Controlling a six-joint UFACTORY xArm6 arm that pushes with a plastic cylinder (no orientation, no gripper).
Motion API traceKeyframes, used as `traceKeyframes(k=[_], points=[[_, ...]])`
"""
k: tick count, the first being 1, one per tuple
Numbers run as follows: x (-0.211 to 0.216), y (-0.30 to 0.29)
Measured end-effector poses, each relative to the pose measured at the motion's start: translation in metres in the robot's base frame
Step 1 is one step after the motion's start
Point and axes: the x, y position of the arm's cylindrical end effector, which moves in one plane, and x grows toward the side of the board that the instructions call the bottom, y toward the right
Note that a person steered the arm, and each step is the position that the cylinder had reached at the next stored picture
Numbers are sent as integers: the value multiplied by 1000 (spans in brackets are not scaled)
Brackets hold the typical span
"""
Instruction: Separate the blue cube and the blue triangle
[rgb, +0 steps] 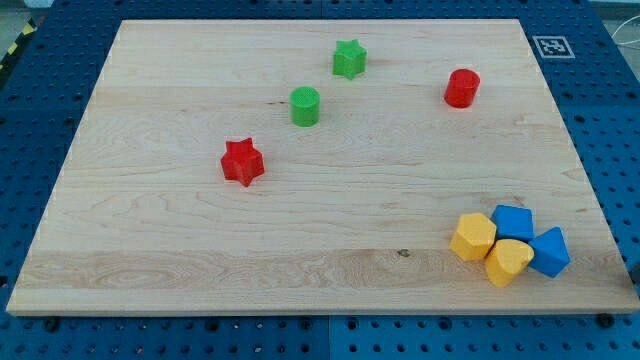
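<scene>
Jaws were not there to see, so you could not tell any open or closed state; this arm ends in a rod, and my tip did not show anywhere in the view either, so its place next to the blocks could not be told.

You had eight blocks on the counter, a pale wooden board with fine grain lines. Two were blue, two yellow, two green and two red. All looked like matte plastic.

At the view's bottom right, four sat bunched together. The blue cube was at the top of the bunch, and the blue triangle sat just below it to the right, touching it. The yellow hexagon block was on the left of the bunch. The second yellow block, rounder, sat at the bottom, pressed against both blue ones.

Well apart, you had a red star at left of middle, a green cylinder, a green star near the top, and a red cylinder at upper right.
</scene>
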Motion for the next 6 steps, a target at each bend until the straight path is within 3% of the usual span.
traceKeyframes(k=[6], points=[[-41,-85]])
